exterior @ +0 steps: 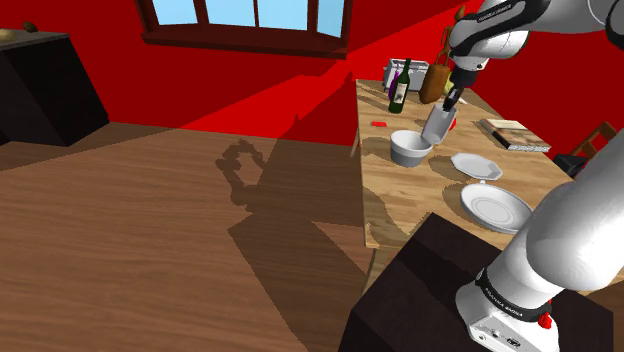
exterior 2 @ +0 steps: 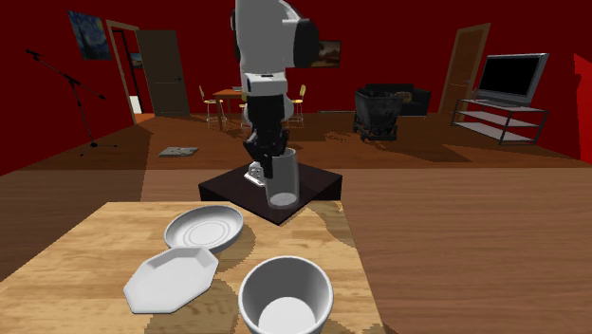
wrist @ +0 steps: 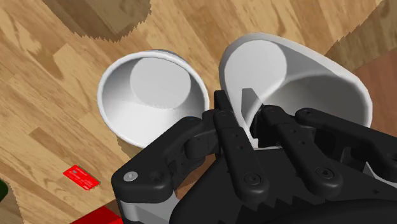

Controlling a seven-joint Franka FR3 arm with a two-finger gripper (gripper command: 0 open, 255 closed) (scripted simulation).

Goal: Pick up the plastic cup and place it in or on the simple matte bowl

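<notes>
The tool (wrist: 247, 119) clasps the rim wall of the grey cup (wrist: 299, 83), which hangs just beside and above the white bowl (wrist: 153, 95). Centre the cup over the bowl, lower gently, then let go.

Two plates (exterior: 495, 208), one bowl (exterior: 411, 147) (one cup (exterior: 437, 125))

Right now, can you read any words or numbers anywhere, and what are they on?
Nothing reads clearly.
Dark lettering on the arm's base: too small to read.
Dark lettering on the arm's upper link: too small to read.
Label on the bottle: too small to read.
Marks on the red card: blurred.
Cup held in the fingers, and bowl: no writing.
</notes>
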